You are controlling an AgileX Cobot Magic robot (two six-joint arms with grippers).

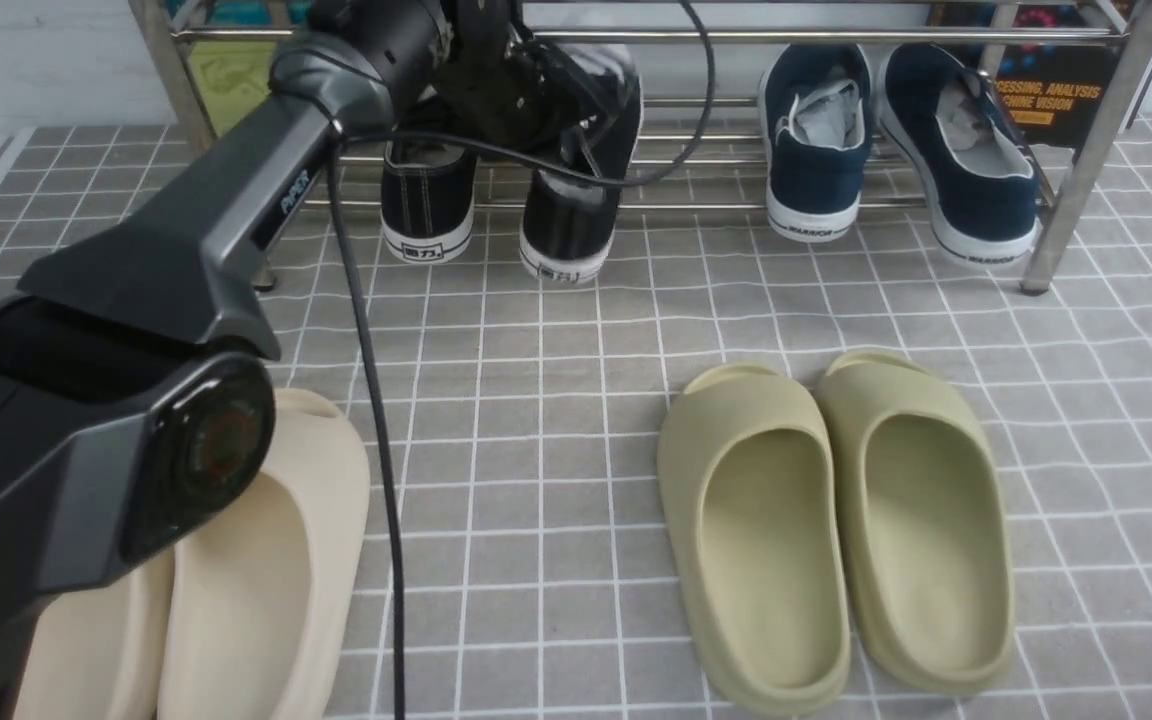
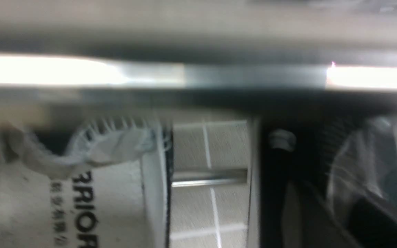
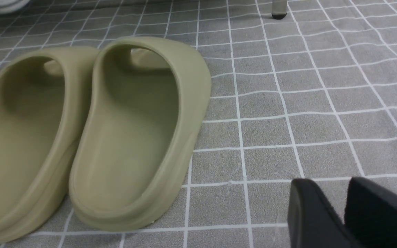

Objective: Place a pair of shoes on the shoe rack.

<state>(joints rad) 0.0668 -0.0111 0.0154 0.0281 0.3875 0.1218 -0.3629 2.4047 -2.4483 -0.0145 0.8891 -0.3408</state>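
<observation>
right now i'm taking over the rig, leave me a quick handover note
Left gripper: in under the top bar of the shoe rack, at the right-hand black sneaker; it's slightly open and still opening.
Right gripper: open, empty, by the olive slides.
Shoes: both black sneakers are at the rack's lower bars; the left-hand one sits upright, the other is slightly askew.
Done: both look placed.
Left: probably check the right-hand sneaker is settled and released, then ease the left arm out.
</observation>
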